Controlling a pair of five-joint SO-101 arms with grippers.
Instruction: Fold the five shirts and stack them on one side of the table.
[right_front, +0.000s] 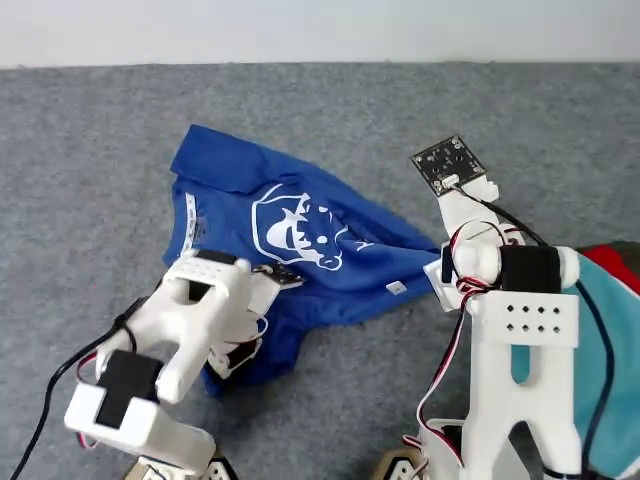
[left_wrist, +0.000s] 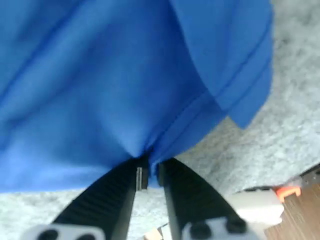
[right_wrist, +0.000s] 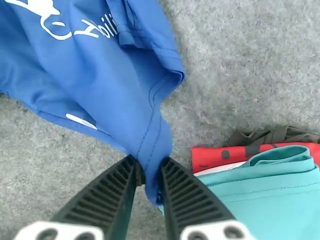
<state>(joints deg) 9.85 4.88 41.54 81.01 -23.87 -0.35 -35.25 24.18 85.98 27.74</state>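
Since the blue shirt (right_front: 300, 250) lies crumpled and print-up in the middle of the grey carpet (right_front: 90, 140), pinched at two edges, we judge the step in hand to be spreading it flat before any fold. Our left hand (left_wrist: 149, 172) is closed on a bunched bit of the shirt's near edge, with fabric squeezed between its fingers; from so close we cannot say for sure whether that is hem or sleeve. Our right hand (right_wrist: 149, 175) is likewise clamped on a seamed edge at the shirt's right side. To do this well we should lift both pinches together, draw them apart until the cloth is taut, and lay it down smooth. The right hand sits just beside the pile of the teal shirt (right_wrist: 265, 185) and the red shirt (right_wrist: 215, 159), so we should pull away from it, lest we drag the pile askew.
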